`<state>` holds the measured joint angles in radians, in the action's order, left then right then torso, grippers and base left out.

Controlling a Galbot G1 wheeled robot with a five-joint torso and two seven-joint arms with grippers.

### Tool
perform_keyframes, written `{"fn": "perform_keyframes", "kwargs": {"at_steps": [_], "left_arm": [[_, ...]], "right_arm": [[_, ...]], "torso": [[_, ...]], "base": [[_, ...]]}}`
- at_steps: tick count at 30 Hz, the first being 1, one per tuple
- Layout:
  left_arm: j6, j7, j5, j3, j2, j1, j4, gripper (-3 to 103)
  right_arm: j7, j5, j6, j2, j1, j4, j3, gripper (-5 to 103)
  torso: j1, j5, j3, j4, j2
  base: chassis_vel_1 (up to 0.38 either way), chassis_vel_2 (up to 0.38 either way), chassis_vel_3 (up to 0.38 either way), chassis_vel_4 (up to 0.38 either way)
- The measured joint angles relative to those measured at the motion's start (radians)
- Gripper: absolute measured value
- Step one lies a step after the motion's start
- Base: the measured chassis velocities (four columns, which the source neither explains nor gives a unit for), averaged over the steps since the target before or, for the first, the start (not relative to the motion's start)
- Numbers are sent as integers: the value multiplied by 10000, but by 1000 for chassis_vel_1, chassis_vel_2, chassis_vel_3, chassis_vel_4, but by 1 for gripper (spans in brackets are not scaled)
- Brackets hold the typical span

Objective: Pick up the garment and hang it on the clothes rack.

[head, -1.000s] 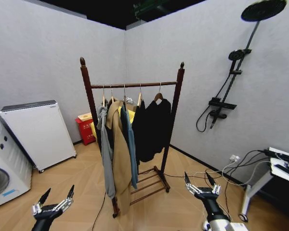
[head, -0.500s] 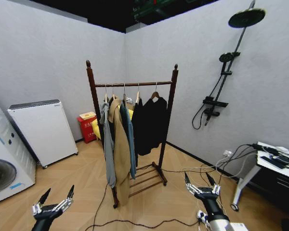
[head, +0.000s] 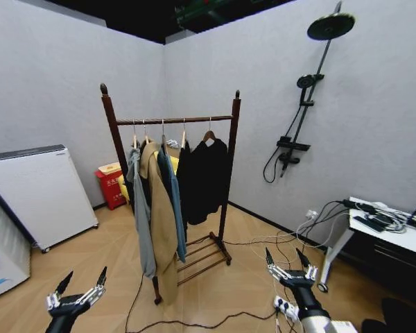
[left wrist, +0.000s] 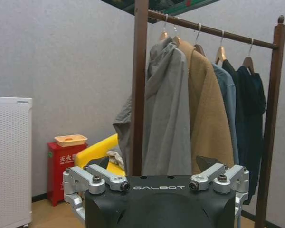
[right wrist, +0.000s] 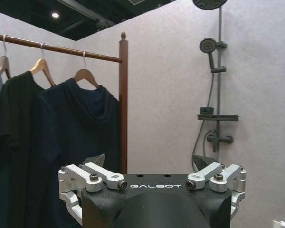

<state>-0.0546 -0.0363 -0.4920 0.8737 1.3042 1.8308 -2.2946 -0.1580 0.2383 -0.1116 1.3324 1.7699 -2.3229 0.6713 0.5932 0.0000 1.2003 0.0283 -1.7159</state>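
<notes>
Garment-hanging is the job, and nearest the camera, at the bottom of the head view, both grippers are held low and forward with nothing in them: the left gripper point(head: 78, 288) at lower left and the right gripper point(head: 286, 262) at lower right, each with its fingers spread apart, well short of the rack, which reads as a carry pose while the robot faces its target. Two grippers, both empty.

Beyond them, a dark cable trails across the wooden floor toward the clothes rack point(head: 173, 120), which stands in the centre of the frame with its two ball-topped posts and one top bar. The teal garment point(head: 172, 198) already hangs there by its hanger hook, third in the row, pressed between a tan coat point(head: 157, 215) and a black garment point(head: 194, 180); hanging lets the long fabric fall straight. Five garments can be counted on the bar: a grey hooded coat point(head: 140, 208), the tan one, the teal one, and two dark ones, the far one a dark hooded top point(head: 215, 173).

Farthest back, a red box point(head: 111, 186) sits against the wall and one shower fitting point(head: 301, 104) climbs the right-hand wall
</notes>
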Motion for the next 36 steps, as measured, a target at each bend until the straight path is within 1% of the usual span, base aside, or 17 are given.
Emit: {"fn": "perform_keyframes", "kwargs": {"at_steps": [23, 27, 31, 32, 36], "left_arm": [[0, 0, 0, 0, 0, 0, 1, 100], [0, 0, 0, 0, 0, 0, 0, 100], [0, 0, 0, 0, 0, 0, 0, 100], [0, 0, 0, 0, 0, 0, 0, 100], [0, 0, 0, 0, 0, 0, 0, 100]], "right_arm": [[0, 0, 0, 0, 1, 0, 0, 100], [0, 0, 0, 0, 0, 0, 1, 100], [-1, 0, 0, 0, 0, 0, 0, 100], [0, 0, 0, 0, 0, 0, 0, 100], [0, 1, 0, 0, 0, 0, 0, 100]], "torso": [[1, -2, 0, 1, 1], [1, 3, 0, 1, 1], [4, -2, 1, -1, 2], [5, 3, 1, 0, 2], [4, -1, 1, 0, 2]], "base": [[-109, -119, -118, -117], [-117, -106, -123, -117], [-95, -138, -121, -97], [-16, -138, -207, -106], [-5, -181, -262, -96]]}}
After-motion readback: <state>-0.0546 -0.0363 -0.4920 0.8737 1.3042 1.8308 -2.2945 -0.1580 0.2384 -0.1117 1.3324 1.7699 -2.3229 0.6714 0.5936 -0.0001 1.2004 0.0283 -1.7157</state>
